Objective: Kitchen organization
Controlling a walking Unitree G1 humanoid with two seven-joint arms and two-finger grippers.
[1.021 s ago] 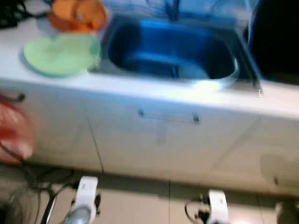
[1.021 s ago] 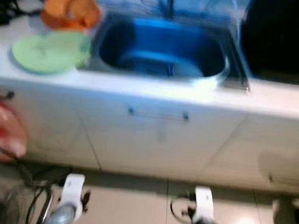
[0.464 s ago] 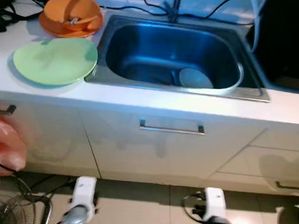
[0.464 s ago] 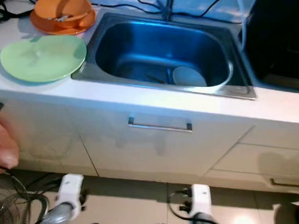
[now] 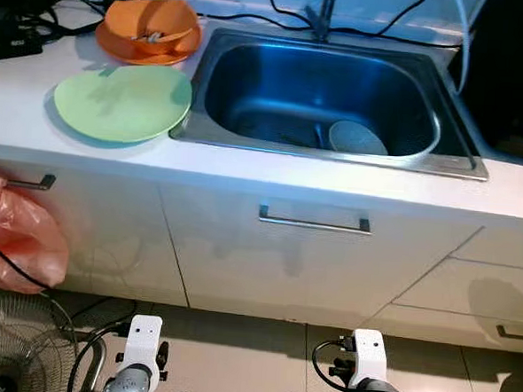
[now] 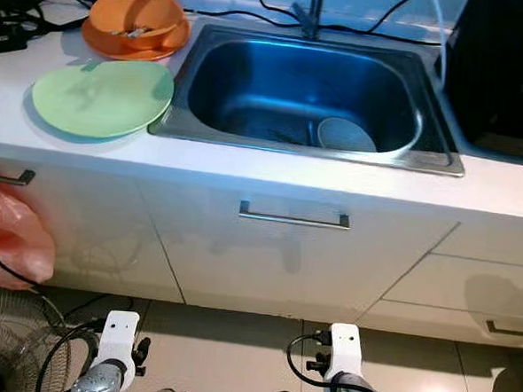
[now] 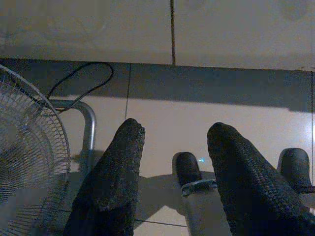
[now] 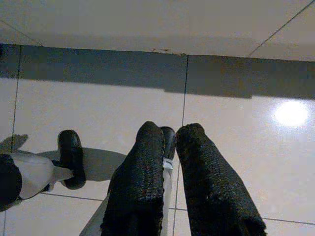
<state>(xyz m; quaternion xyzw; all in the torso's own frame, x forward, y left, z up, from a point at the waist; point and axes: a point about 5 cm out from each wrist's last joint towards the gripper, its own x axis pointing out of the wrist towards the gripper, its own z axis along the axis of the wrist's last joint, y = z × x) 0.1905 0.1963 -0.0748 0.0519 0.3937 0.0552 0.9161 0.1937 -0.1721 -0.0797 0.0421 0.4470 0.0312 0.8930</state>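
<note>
- Green plate (image 5: pixel 122 102) lies flat near the countertop's (image 5: pixel 36 102) front edge, beside the sink (image 5: pixel 322 151).
- Orange bowl (image 5: pixel 150 22) sits on an orange plate (image 5: pixel 120 47) behind it.
- Grey dish (image 5: pixel 357 138) lies inside the sink.

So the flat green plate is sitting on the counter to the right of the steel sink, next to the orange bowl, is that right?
Not quite. In the left eye view the flat green plate lies on the white counter to the left of the steel sink, next to the orange bowl.

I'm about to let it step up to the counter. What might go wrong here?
A fan and loose cables lie on the floor by its left side; a step could snag them. The green plate reaches the sink rim, so a nudge may tip it in. Both arms hang low and must clear the counter edge.
</note>
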